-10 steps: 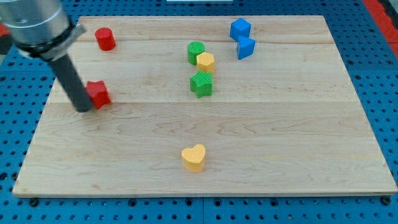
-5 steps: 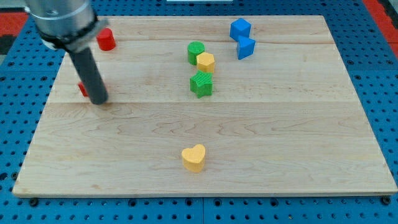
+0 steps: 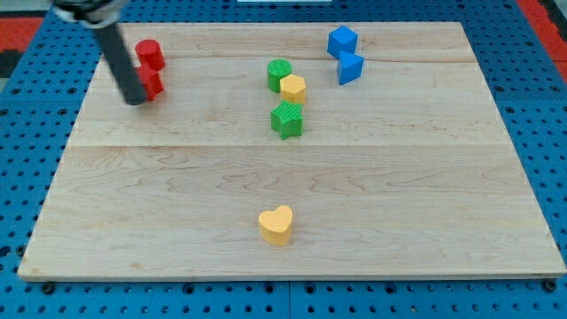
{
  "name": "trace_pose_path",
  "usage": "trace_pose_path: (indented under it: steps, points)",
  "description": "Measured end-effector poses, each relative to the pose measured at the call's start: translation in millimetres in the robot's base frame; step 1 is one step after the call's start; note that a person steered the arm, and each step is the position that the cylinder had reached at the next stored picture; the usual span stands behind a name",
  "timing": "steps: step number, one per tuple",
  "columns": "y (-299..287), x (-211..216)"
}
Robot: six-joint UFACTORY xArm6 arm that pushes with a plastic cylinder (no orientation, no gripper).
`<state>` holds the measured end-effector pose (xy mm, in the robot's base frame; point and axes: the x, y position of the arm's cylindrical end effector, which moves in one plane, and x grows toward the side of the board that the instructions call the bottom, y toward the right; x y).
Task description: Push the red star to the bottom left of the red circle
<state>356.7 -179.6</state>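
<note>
My tip point(image 3: 135, 100) down on the worktop point(image 3: 177, 221), no pincer on this rod, so no open or closed state to tell. Touching the tip's right: red star point(image 3: 151, 85), partly hidden by the rod. Just above that: red circle point(image 3: 149, 54). Well right: green, yellow, blue blocks.

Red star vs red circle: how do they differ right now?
The red circle shows whole, an upright round cylinder; the red star is partly hidden behind my tip, so its shape is hard to read. The circle sits nearer the view's top, the star just below it. Both are red.
</note>
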Motion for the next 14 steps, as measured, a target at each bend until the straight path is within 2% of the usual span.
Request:
trace_pose_path:
  steps: [1, 2, 3, 5, 14]
  points:
    - [11, -24]
    - [-25, -47]
    - [-25, -24]
    - [-20, -65]
    - [-73, -68]
